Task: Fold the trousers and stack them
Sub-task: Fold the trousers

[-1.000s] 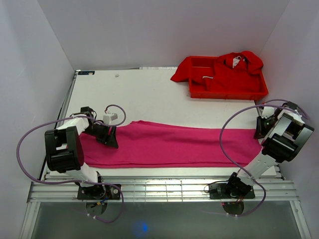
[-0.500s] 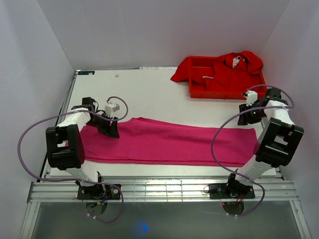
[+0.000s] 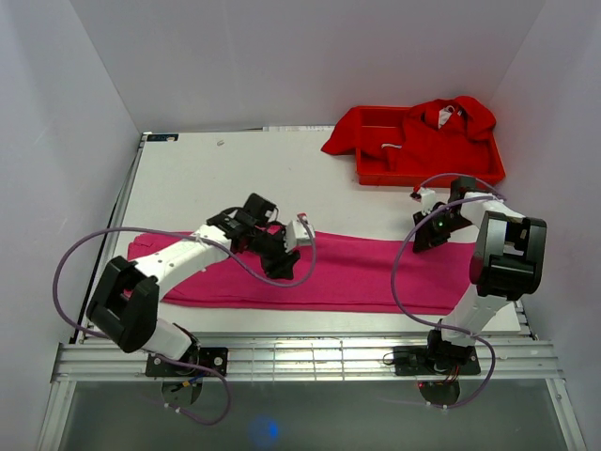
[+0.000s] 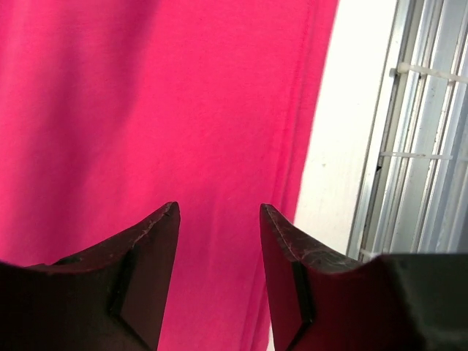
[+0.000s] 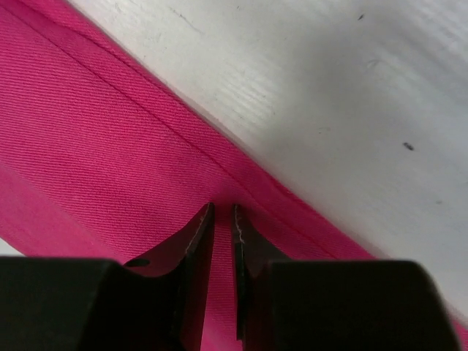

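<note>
The long magenta-pink fabric trousers (image 3: 376, 272) are lying stretched along the white bench's (image 3: 235, 178) near edge. Only the wrist views are showing the jaws: the left gripper's (image 4: 219, 208) are standing apart over the cloth, while the right gripper's (image 5: 223, 207) are almost meeting at the far hem; I cannot tell whether they are pinching it. White walls are enclosing the bench.

Far table: a broad bare stretch of table (image 3: 254, 178) is left open between the trousers (image 3: 376, 277) and the back wall (image 3: 310, 56).
Far right corner: blocked by the tray (image 3: 427, 178), which is heaped with red garments (image 3: 441, 132), one spilling over its left rim.
Middle band: covered from side to side by the flat, low trousers.
Over the trousers: crossed by the left arm (image 3: 188, 252) at left; the right arm (image 3: 502, 254) stands at right.
Near edge: only a narrow bare strip is left before the rail (image 3: 310, 357).
Cables: purple loops (image 3: 399, 282) are hung beside both arms.
</note>
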Robot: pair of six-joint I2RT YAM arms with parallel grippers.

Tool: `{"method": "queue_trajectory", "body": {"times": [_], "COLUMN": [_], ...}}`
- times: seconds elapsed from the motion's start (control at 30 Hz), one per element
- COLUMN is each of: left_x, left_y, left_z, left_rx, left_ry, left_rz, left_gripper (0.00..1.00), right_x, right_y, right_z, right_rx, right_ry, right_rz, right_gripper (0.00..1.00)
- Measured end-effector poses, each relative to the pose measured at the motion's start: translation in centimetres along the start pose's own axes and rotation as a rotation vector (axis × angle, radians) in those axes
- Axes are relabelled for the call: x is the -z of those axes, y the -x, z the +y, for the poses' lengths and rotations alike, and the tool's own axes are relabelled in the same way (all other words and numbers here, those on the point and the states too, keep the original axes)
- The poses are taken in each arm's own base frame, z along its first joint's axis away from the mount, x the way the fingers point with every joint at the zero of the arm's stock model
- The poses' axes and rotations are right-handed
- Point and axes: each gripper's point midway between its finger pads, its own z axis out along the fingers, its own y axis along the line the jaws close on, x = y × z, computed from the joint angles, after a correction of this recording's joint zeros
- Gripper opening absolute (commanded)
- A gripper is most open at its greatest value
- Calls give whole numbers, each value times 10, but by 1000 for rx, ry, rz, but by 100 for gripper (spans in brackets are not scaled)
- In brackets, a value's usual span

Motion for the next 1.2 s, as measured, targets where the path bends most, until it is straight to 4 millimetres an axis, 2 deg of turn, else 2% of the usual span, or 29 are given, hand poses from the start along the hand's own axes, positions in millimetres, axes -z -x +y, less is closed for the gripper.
{"method": "queue_trajectory", "body": {"times": [0.07,0.13,0.27,0.5,0.67,0.93,1.07,1.1,1.2], "left_x": [-22,-38,-60,-80,-88,-106,-108,-109,-111], "left_y": [-6,-11,-13,-8,-8,-21,-18,-18,-18], "left_z": [-14,-24,-34,-48,-55,-62,-64,-65,-67], "left_rx": [-15,-26,-80,-181,-216,-236,-248,-251,-260], "left_ry": [-40,-62,-64,-46,-48,-62,-63,-64,-63], "left_rz": [45,85,128,153,165,213,209,209,211], "left_gripper": [59,59,54,50,52,49,36,30,19], "right_x": [-7,-7,-8,-9,-9,-9,-9,-9,-9], "right_y": [-9,-9,-9,-9,-9,-9,-9,-9,-9], "right_z": [4,3,2,1,1,0,0,0,0], "right_rx": [-6,-12,-36,-75,-84,-96,-98,-98,-99], "right_ry": [2,-13,-22,-37,-40,-48,-51,-51,-53], "right_rz": [23,22,20,19,19,20,21,21,22], "right_gripper": [19,17,15,13,12,9,8,8,8]}}
